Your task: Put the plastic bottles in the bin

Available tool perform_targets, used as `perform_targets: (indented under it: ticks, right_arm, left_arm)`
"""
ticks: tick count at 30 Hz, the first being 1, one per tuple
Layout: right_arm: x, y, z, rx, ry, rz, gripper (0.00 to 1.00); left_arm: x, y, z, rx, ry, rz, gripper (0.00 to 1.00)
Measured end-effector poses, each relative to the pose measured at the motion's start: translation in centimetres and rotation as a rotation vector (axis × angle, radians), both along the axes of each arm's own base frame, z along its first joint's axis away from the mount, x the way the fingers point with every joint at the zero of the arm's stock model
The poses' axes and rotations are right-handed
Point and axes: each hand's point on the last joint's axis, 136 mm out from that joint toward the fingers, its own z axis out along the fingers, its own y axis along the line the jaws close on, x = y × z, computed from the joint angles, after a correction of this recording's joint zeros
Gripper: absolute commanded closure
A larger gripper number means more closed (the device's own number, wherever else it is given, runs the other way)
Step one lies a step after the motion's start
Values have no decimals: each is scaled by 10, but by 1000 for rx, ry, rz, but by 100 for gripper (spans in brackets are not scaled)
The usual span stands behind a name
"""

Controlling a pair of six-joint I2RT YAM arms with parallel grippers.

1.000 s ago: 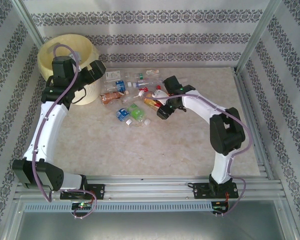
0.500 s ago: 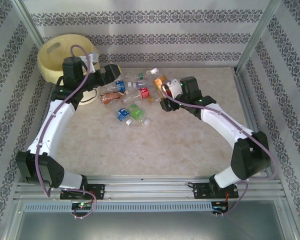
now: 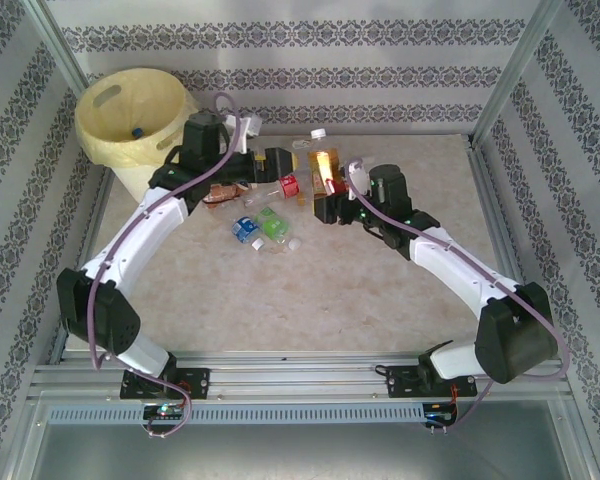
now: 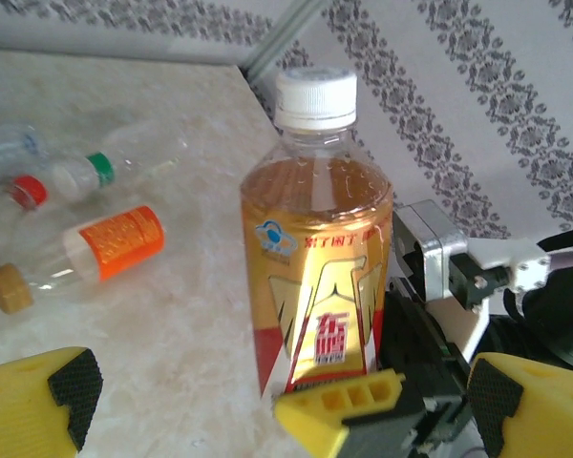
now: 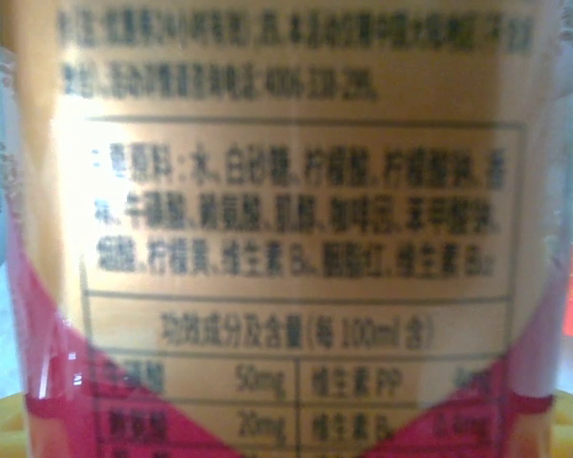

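The right arm (image 3: 450,265), elbow by the tabletop's (image 3: 310,290) right edge, reaches to the far middle, with the right fingers (image 3: 327,200) clamped on an upright amber bottle (image 3: 323,160). The left arm (image 3: 130,240) arcs in from the near-left corner, with the left fingers (image 3: 272,163) spread wide and empty beside it, by loose plastic bottles (image 3: 262,225). The bin (image 3: 115,150) stands in the far-left corner.

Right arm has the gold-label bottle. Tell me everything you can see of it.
The gold-label bottle is clear plastic, uncrushed, with a white screw cap, and looks nearly full of amber liquid. Its gold wrap label has red corners, a small blue-and-white logo and Chinese print. The right wrist view shows a printed ingredients panel. It is held upright in the air to the right of the other bottles, with the right gripper shut on its lower body. Its base is hidden, but it is lifted off the table.
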Motion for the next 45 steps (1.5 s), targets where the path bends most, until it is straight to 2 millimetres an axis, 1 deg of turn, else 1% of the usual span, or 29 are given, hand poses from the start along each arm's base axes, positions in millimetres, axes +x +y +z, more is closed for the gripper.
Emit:
perform_targets:
  ticks: [4, 8, 11, 15, 17, 20, 21, 24, 25, 26, 27, 29, 31, 33, 35, 38, 41, 45]
  right_arm:
    - [-8, 16, 0, 20, 9, 45, 57]
    - [-8, 21, -5, 19, 18, 57, 57]
    - [-7, 21, -9, 15, 26, 57, 56]
    - [-7, 22, -11, 13, 30, 59, 55]
    - [-9, 25, -10, 15, 31, 69, 54]
    - [-11, 30, -7, 26, 35, 89, 53]
    - [-12, 31, -9, 27, 44, 89, 53]
    - [-12, 33, -12, 30, 61, 90, 51]
    - [-11, 33, -15, 29, 67, 89, 49]
    - [-11, 34, -16, 27, 71, 90, 46]
    - [-10, 34, -17, 26, 72, 90, 40]
    - [-10, 34, -16, 27, 71, 90, 33]
    - [-9, 34, -16, 27, 69, 91, 26]
    - [-10, 35, -14, 30, 65, 99, 15]
    - [-11, 37, -12, 35, 54, 111, 9]
    - [-11, 38, -6, 33, 17, 127, 3]
    - [-14, 35, 6, 24, -32, 136, 2]
    - [-18, 26, 26, 6, -110, 124, 2]
  left_arm:
    - [5, -21, -21, -13, 60, -46, 0]
    - [10, -37, -32, -13, 90, -77, 0]
    - [10, -45, -34, -11, 97, -88, 0]
    - [22, -46, -32, 19, 96, -45, 0]
    - [27, -46, -34, 30, 96, -28, 3]
    - [31, -48, -41, 40, 113, -22, 8]
    - [33, -49, -43, 41, 115, -21, 11]
    - [37, -51, -47, 38, 132, -14, 24]
    - [37, -52, -48, 36, 136, -16, 29]
    - [37, -52, -48, 34, 139, -16, 31]
    - [37, -53, -48, 34, 141, -15, 33]
    - [38, -52, -48, 28, 150, -11, 37]
    - [38, -52, -48, 25, 153, -8, 40]
    - [38, -52, -48, 22, 159, -5, 41]
    - [39, -51, -47, 18, 165, 1, 42]
    - [42, -48, -48, 18, 169, 18, 42]
    - [45, -43, -47, 16, 169, 33, 42]
    - [50, -30, -35, 14, 141, 77, 43]
